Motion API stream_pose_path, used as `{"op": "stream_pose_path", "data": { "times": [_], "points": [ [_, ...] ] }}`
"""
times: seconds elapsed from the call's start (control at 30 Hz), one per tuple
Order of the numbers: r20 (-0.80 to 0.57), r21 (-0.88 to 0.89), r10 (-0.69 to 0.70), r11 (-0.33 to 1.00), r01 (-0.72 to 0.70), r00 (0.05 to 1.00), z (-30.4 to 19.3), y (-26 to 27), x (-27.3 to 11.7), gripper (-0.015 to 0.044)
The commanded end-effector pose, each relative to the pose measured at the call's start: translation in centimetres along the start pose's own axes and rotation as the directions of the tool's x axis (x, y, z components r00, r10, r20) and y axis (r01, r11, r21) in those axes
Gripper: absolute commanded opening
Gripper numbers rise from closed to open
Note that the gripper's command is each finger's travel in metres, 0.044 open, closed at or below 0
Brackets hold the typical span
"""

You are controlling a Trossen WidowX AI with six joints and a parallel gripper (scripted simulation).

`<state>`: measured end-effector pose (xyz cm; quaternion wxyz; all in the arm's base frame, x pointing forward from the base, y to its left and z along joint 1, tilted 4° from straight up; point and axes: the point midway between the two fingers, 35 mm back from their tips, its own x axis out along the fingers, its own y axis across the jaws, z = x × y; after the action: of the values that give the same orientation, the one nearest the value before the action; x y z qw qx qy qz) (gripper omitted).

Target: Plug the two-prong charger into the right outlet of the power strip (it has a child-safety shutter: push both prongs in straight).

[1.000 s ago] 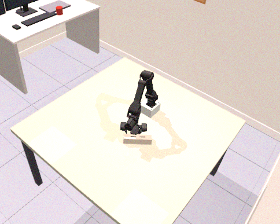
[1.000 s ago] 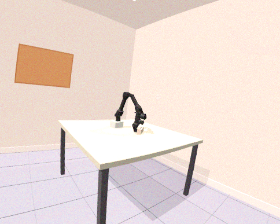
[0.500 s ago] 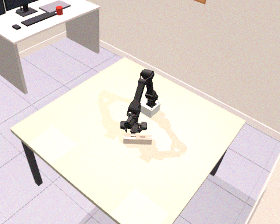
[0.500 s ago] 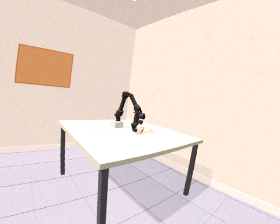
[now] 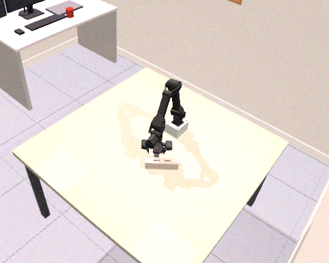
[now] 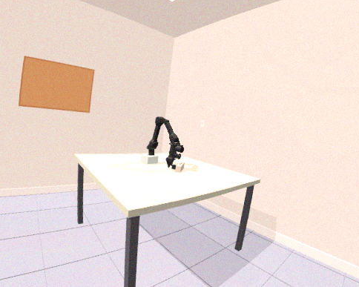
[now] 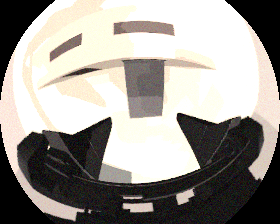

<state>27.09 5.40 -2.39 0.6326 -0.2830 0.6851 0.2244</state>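
The power strip (image 5: 162, 166) (image 6: 179, 167) (image 7: 95, 54) is a pale block with two dark slots on top. The charger (image 5: 156, 155) (image 7: 145, 82) is a small grey block right at the strip's near long side in the wrist view, below the right-hand slot. Its prongs are not visible, and I cannot tell if it touches the strip. My gripper (image 7: 145, 117) is open and empty. Its fingertips stand left and right of the charger's near end, with gaps on both sides. In the top and exterior views the gripper is low, beside the strip; its fingers are too small there to judge.
The arm's white base box (image 5: 177, 129) (image 6: 150, 159) stands on the table (image 5: 91, 124) (image 6: 136, 187) behind the gripper. A grey patch (image 7: 116, 173) shows near the left finger in the wrist view. A desk (image 5: 94, 7) with monitors and a red cup (image 5: 69, 12) stands apart.
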Motion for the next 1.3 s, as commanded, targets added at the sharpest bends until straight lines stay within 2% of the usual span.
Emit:
{"op": "stream_pose_path", "data": {
  "times": [0.0,0.63,0.8,0.97,1.27],
  "points": [
    [-0.002,-0.004,0.001,1.000,-0.001,1.000,-0.6,0.0,0.1,0.0440],
    [0.009,0.002,0.005,1.000,-0.005,1.000,-2.4,0.1,0.1,0.0440],
    [0.266,0.021,0.020,0.999,-0.027,0.964,-1.6,0.0,-3.0,0.0440],
    [0.532,-0.001,0.005,1.000,-0.005,0.847,-1.1,0.1,-6.9,0.0440],
    [0.564,-0.006,0.002,1.000,0.002,0.826,-1.1,0.2,-7.4,0.0440]
  ]
}}
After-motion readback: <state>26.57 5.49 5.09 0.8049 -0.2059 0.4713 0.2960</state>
